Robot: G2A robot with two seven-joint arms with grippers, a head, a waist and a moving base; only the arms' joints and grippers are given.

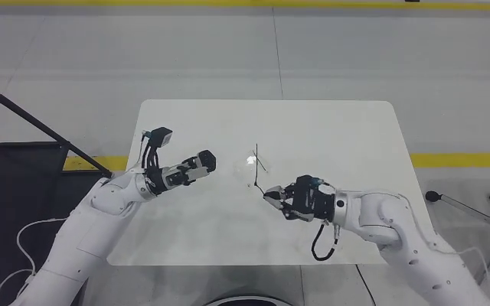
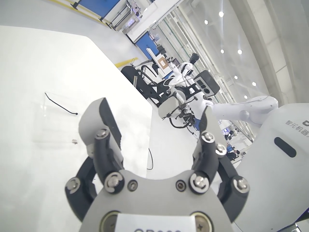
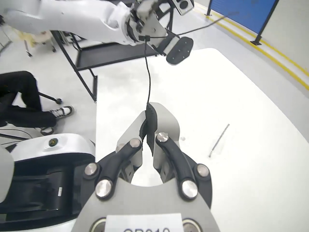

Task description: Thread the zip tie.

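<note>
You have three thin black plastic zip ties here, two of them joined at a head. One of the joined two is clamped at one end between the closed fingertips of your right pincer and rises from them in a slight curve. In the top view that pincer sits near the middle of the white, round-cornered surface. The loose zip tie lies flat on the surface with a small head at one end, near the right pincer at its 12 o'clock and apart from both pincers. Your left pincer has its fingers spread apart, holding nothing, at about 10 o'clock from the right one. One surface stands on a pale grey floor with yellow stripes at 3, 9 and 12 o'clock; blue panels stand beyond.
</note>
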